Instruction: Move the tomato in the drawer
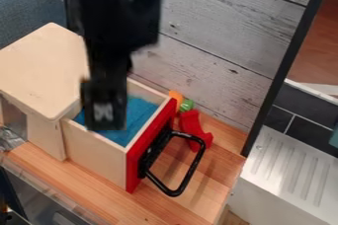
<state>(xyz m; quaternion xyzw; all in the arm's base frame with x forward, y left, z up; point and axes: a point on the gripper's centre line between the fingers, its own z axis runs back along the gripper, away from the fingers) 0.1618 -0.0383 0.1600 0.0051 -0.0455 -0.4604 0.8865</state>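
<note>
Grey plank wall (218, 36), far side. Wooden counter (191, 209), below. Pale cabinet (43, 71), left. Drawer (96, 155), red-fronted, black-handled, blue inside; stands open from cabinet's right. Black gripper (104, 118), over drawer; cannot tell if spread or pressed together. Red curved piece (192, 126), right of drawer. Orange piece (176, 96) and green piece (186, 105), just beyond.

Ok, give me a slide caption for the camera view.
Black robot gripper over an open wooden drawer with a red front, black handle and blue interior.
</note>
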